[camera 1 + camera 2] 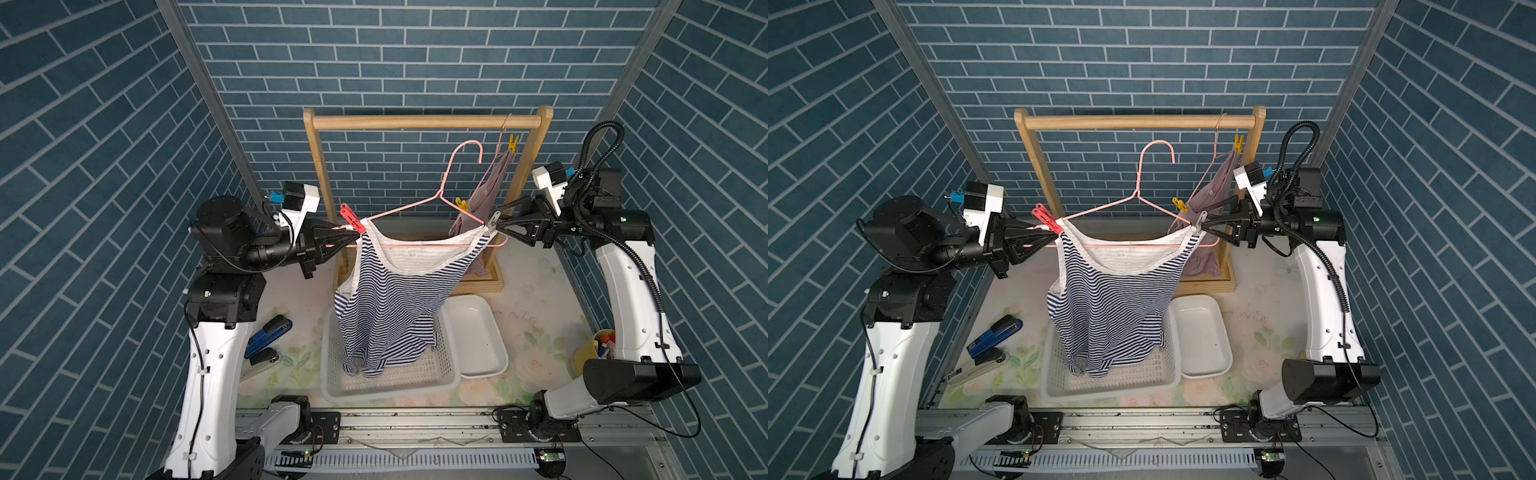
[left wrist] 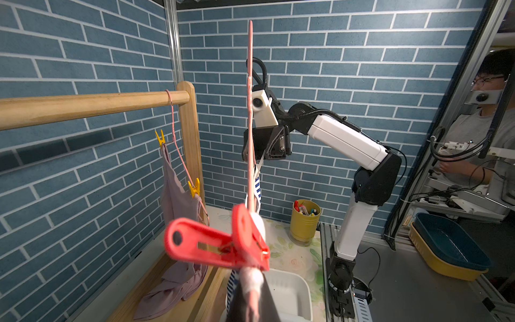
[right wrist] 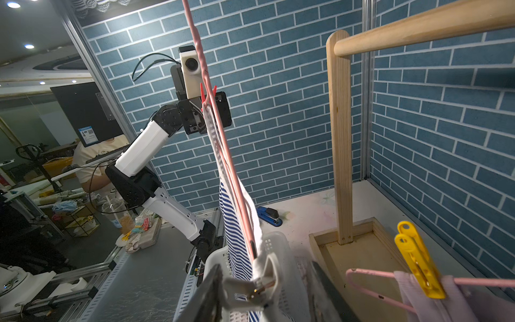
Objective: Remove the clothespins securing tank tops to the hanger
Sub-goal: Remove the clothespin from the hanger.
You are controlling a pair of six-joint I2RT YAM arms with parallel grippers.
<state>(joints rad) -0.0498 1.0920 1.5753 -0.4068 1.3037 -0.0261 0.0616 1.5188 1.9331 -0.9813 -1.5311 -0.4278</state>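
The left fingers [image 1: 340, 239] are clamping shut on the pink hanger [image 2: 250, 55] beside the red clothespin [image 2: 211, 245]. The right fingers [image 3: 213, 290], partly open, are straddling the grey clothespin [image 3: 243, 290]. The next move is calling for a squeeze on its handles.

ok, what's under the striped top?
A white slotted basket sits below the striped top, whose hem droops into it. The basket floor beneath the cloth is covered, so any contents there can't be seen.

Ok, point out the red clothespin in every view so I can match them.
Top view: red clothespin left of centre, on the striped top's shoulder strap.
Top view: same spot.
Left wrist: large, blurred, close to the camera, on the hanger.
Right wrist: small, at the hanger's far end.
Shared landmark: the wooden rail, seen in all four.
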